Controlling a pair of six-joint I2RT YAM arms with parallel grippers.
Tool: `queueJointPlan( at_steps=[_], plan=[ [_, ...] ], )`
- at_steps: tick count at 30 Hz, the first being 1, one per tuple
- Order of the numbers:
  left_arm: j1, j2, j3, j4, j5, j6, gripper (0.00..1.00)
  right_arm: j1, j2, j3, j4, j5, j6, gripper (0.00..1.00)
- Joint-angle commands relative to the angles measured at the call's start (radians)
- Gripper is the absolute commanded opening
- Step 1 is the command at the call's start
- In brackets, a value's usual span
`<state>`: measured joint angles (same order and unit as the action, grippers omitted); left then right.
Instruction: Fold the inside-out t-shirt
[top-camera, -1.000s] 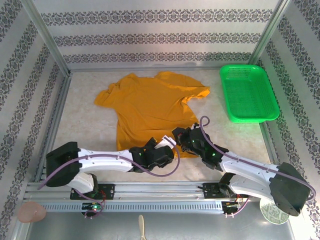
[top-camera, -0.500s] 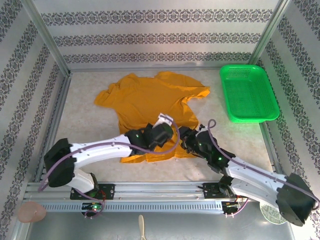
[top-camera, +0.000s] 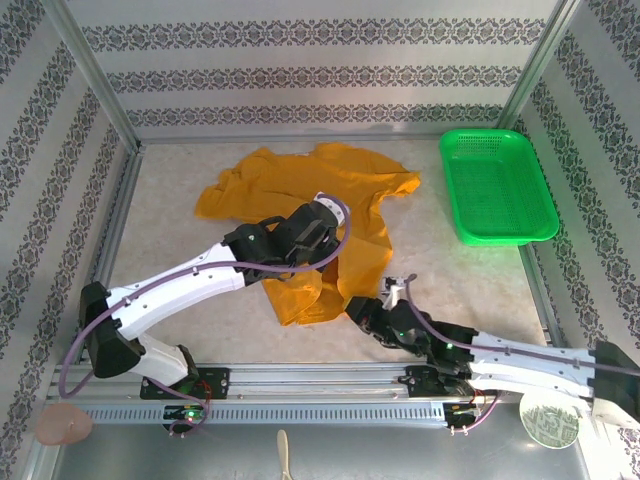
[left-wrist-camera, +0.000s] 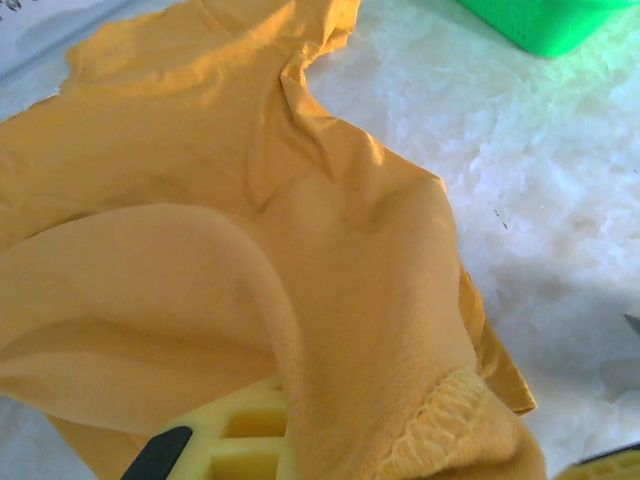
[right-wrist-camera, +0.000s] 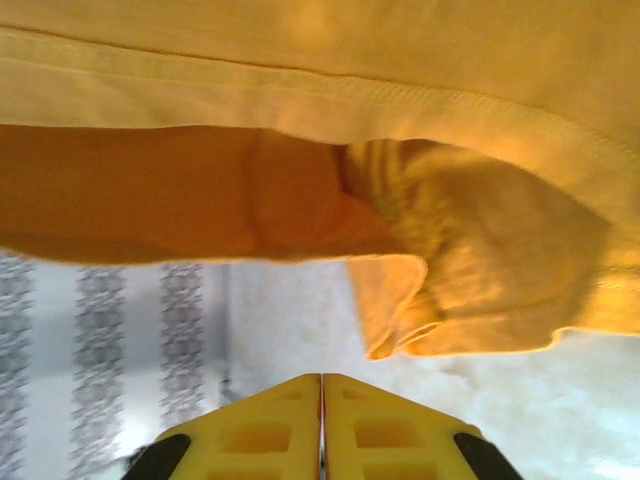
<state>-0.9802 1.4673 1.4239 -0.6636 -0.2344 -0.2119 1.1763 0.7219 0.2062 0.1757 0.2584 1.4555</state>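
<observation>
The inside-out t-shirt (top-camera: 300, 180) is mustard-orange and lies crumpled on the pale table, its lower part lifted and doubled back toward the chest. My left gripper (top-camera: 318, 222) hangs over the shirt's middle, shut on the hem. In the left wrist view the t-shirt (left-wrist-camera: 200, 150) drapes over the left gripper (left-wrist-camera: 325, 430) and hides most of its fingers. My right gripper (top-camera: 356, 308) sits low by the shirt's near right corner. In the right wrist view the right gripper (right-wrist-camera: 322, 378) is shut with nothing held, just short of the t-shirt's folded hem (right-wrist-camera: 400, 320).
A green plastic basket (top-camera: 497, 185) stands at the back right, and its corner (left-wrist-camera: 550, 20) appears in the left wrist view. Patterned walls and metal posts enclose the table. The metal rail (top-camera: 310, 385) with the arm bases runs along the near edge.
My left gripper has shut on the hem and carried it away from me over the shirt. The right gripper has drawn back toward the near edge and is shut on nothing.
</observation>
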Motion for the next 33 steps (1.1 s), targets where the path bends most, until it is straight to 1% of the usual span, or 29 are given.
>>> queueJointPlan(
  at_steps=[1,3,6,9,13,16,18,20,23,25,26,32,33],
  plan=[
    [0.006,0.006,0.067,-0.093,0.035,0.032,0.0,0.01,0.143,0.072,0.126,0.076,-0.085,0.07],
    [0.006,0.002,0.079,-0.106,0.046,0.038,0.0,0.005,0.235,0.112,0.173,0.091,-0.11,0.03],
    [0.006,-0.012,0.084,-0.124,0.067,0.039,0.0,-0.028,0.38,0.179,0.27,0.104,-0.156,0.0],
    [0.006,-0.036,0.084,-0.132,0.099,0.031,0.0,-0.064,0.525,0.235,0.376,0.108,-0.2,0.0],
    [0.005,-0.054,0.117,-0.142,0.171,0.022,0.0,-0.093,0.714,0.286,0.563,0.179,-0.286,0.0],
    [0.005,-0.066,0.147,-0.163,0.225,0.011,0.0,-0.166,0.809,0.263,0.716,0.206,-0.288,0.0],
    [0.005,-0.079,0.151,-0.165,0.271,-0.002,0.0,-0.24,0.854,0.246,0.778,0.161,-0.283,0.0],
    [0.003,-0.095,0.149,-0.161,0.314,-0.02,0.0,-0.31,0.884,0.239,0.803,0.101,-0.271,0.0],
    [0.002,-0.116,0.14,-0.119,0.35,-0.054,0.0,-0.36,0.905,0.242,0.811,0.035,-0.284,0.0],
    [0.002,-0.115,0.144,-0.088,0.348,-0.07,0.0,-0.346,0.908,0.239,0.817,0.021,-0.3,0.0],
    [0.002,-0.107,0.154,-0.08,0.345,-0.074,0.0,-0.324,0.905,0.232,0.82,0.034,-0.312,0.0],
    [0.002,-0.029,0.24,-0.089,0.367,-0.062,0.0,-0.13,0.908,0.197,0.803,0.231,-0.322,0.0],
    [0.003,-0.02,0.252,-0.093,0.375,-0.061,0.0,-0.116,0.928,0.212,0.785,0.242,-0.305,0.0]
  ],
)
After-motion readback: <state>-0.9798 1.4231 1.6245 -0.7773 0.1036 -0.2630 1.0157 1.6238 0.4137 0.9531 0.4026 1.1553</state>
